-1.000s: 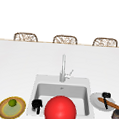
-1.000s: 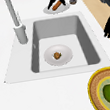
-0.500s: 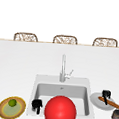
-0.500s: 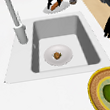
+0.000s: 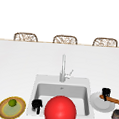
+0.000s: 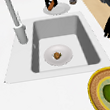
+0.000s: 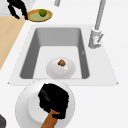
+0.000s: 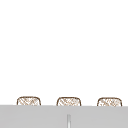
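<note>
Two hands (image 5: 37,105) (image 5: 106,92), two plates (image 5: 100,104) (image 5: 11,108), three chairs (image 5: 25,37), one bowl (image 6: 58,55), one lime (image 5: 12,102), one can (image 5: 116,115).

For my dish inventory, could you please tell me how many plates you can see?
3: a white plate in the sink basin, a white plate on the counter right of the sink, a woven plate holding a lime, left.

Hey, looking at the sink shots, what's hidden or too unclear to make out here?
- Front view: the red ball hides the sink floor and the white plate lying there.
- The brown lump on that plate: too small to identify.
- Right side view: the right hand covers the far end of the orange-brown stick.
- Front view: the dark can is cut by the edge.
</note>
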Controlling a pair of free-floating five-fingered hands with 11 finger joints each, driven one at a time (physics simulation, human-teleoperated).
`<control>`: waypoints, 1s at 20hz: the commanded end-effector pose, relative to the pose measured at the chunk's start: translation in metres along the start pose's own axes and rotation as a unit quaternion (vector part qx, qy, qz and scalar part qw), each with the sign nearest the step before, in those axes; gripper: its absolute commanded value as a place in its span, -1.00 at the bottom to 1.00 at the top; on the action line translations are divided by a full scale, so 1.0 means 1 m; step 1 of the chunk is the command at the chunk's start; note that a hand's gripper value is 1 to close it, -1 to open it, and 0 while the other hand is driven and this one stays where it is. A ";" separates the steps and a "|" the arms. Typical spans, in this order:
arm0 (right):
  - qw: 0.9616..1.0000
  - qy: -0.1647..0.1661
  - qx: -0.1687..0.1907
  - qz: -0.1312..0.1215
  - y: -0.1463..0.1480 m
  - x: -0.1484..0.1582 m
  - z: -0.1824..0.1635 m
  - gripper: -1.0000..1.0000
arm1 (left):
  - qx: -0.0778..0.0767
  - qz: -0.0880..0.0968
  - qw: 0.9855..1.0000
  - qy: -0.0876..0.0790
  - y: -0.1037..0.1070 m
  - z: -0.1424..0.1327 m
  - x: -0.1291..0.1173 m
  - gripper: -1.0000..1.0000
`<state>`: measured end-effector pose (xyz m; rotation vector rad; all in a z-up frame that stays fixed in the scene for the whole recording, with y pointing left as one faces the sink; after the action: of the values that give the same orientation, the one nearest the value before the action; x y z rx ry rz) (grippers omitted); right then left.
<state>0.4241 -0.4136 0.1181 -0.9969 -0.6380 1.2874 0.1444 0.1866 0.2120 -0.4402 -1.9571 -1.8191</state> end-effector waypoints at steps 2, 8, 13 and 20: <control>1.000 -0.001 -0.006 -0.005 0.011 0.009 -0.005 1.00 | 0.000 0.000 1.000 0.000 0.000 0.000 0.000 0.00; 1.000 -0.010 0.001 -0.024 -0.030 0.012 0.008 1.00 | 0.000 0.000 1.000 0.000 0.000 0.000 0.000 0.00; 1.000 -0.009 0.013 -0.017 -0.060 0.022 0.025 1.00 | 0.000 0.000 1.000 0.000 0.000 0.000 0.000 0.00; 0.999 -0.012 0.029 -0.007 -0.101 0.059 0.045 1.00 | 0.000 0.000 1.000 0.000 0.000 0.000 0.000 0.00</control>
<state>0.4414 -0.3621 0.2041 -0.9692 -0.6263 1.2831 0.1444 0.1866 0.2120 -0.4402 -1.9571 -1.8191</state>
